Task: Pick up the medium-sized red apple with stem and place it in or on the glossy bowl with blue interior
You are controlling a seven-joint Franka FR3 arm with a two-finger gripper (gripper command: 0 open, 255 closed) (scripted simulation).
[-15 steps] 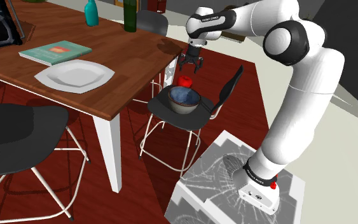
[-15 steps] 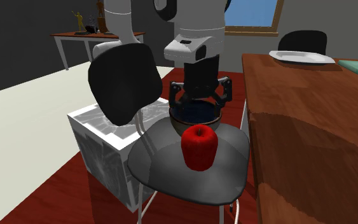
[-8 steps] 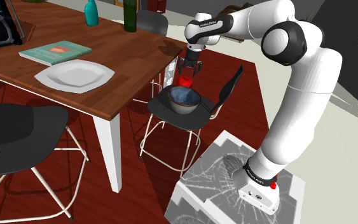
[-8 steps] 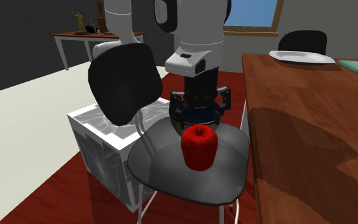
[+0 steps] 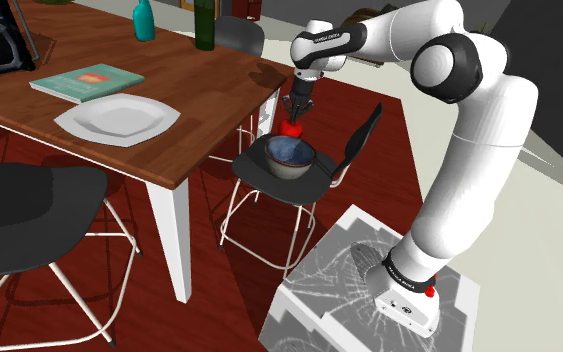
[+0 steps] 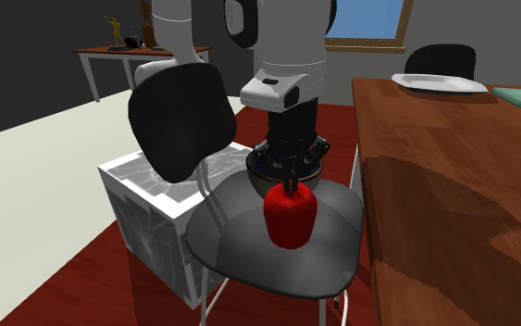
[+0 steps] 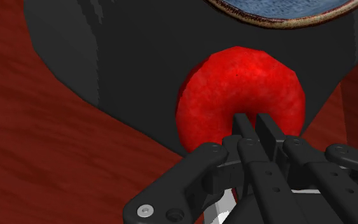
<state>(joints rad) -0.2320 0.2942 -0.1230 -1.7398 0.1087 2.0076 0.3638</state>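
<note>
At the left stands the wooden table (image 5: pixel 204 125) with a white plate (image 5: pixel 117 120) on it. Beside it, on the black chair seat (image 6: pixel 249 250), the red apple (image 6: pixel 289 218) sits just beside the blue-lined bowl (image 5: pixel 289 156). The pincer (image 6: pixel 291 184) points straight down onto the apple's top, fingers pinched almost together there, gripping it at the stem. To the right, the white arm (image 5: pixel 474 160) rises from its stand (image 5: pixel 339 270).

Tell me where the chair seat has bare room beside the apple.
In the second exterior view, bare seat lies between the apple and the near edge, and left of the apple. Crowded: behind, where apple, pincer and bowl bunch together.
</note>
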